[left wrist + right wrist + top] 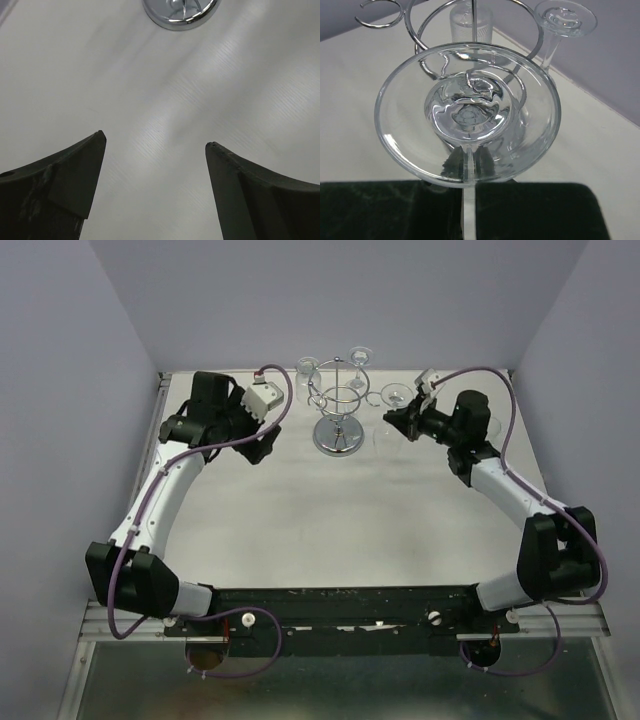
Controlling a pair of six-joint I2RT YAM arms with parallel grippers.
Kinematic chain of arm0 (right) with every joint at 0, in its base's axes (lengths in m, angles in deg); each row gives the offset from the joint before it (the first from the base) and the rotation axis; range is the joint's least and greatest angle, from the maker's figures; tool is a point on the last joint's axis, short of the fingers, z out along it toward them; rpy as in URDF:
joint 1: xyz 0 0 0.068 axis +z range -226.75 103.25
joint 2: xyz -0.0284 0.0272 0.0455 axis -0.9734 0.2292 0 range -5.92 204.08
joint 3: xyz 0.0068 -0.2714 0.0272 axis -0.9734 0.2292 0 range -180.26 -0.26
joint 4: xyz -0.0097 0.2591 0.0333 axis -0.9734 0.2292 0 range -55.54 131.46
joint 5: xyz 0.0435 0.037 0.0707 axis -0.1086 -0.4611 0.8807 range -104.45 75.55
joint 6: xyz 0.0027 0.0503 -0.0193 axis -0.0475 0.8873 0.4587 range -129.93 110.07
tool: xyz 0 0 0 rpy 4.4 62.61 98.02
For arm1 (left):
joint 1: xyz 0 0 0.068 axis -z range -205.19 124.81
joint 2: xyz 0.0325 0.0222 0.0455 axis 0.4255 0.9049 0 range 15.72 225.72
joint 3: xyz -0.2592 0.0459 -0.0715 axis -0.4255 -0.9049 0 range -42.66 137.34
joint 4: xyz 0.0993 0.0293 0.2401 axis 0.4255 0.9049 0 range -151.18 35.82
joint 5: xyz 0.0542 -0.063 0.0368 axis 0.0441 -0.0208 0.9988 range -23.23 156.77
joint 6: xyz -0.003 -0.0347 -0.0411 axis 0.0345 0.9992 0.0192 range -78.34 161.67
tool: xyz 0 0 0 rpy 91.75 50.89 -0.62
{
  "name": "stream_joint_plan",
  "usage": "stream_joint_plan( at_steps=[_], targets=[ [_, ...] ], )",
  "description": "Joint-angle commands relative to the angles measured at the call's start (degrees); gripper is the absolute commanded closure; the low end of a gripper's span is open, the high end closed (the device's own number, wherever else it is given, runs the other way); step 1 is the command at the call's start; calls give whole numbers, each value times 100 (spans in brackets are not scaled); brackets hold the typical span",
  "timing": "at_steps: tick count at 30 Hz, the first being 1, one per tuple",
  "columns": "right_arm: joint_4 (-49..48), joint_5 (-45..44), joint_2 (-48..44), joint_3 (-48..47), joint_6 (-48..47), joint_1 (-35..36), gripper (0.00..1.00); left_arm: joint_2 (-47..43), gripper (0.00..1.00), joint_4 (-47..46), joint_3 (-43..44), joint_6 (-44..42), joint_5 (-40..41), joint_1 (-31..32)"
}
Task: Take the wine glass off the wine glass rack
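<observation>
White desk [330, 515] bears the wine glass rack [338, 437], which the right hand [395, 420], clamped on the wine glass [467, 112], could topple if it snags.

Count on table [300, 530]: one chrome rack [338, 436]. Three glasses: near glass [467, 115], back glass [470, 25], upper-right glass [565, 17]. Two arms, two grippers: left gripper [155, 140], right gripper [400, 422]. Two wrist cameras.
</observation>
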Motion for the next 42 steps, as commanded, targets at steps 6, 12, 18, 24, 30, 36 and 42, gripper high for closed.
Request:
stream_joint_plan(
  at_steps=[6, 12, 18, 24, 30, 36, 42],
  targets=[
    [959, -139, -1363, 124, -367, 16, 99, -695, 1, -1230, 315, -176, 1209, 1107],
    [2056, 80, -1453, -824, -79, 16, 99, -502, 1, -1766, 622, 614, 2966, 1635],
    [3506, 738, -654, -2502, 1062, 16, 99, -159, 1, -1968, 1123, 450, 3250, 1810],
    [3966, 1661, 225, -3611, 2741, 16, 99, -992, 8, -3023, 97, -1386, 1953, 2118],
    [3931, 1653, 358, -3656, 3156, 16, 99, -1573, 12, -3093, -772, -2091, 965, 2443],
    [3834, 1688, 446, -3664, 4009, 8, 99, -1574, 11, -3840, -1372, -2514, 1387, 3006],
    [3878, 3211, 614, -3781, 3185, 16, 99, -1109, 11, -4858, -1214, -2417, 1580, 3024]
  ],
)
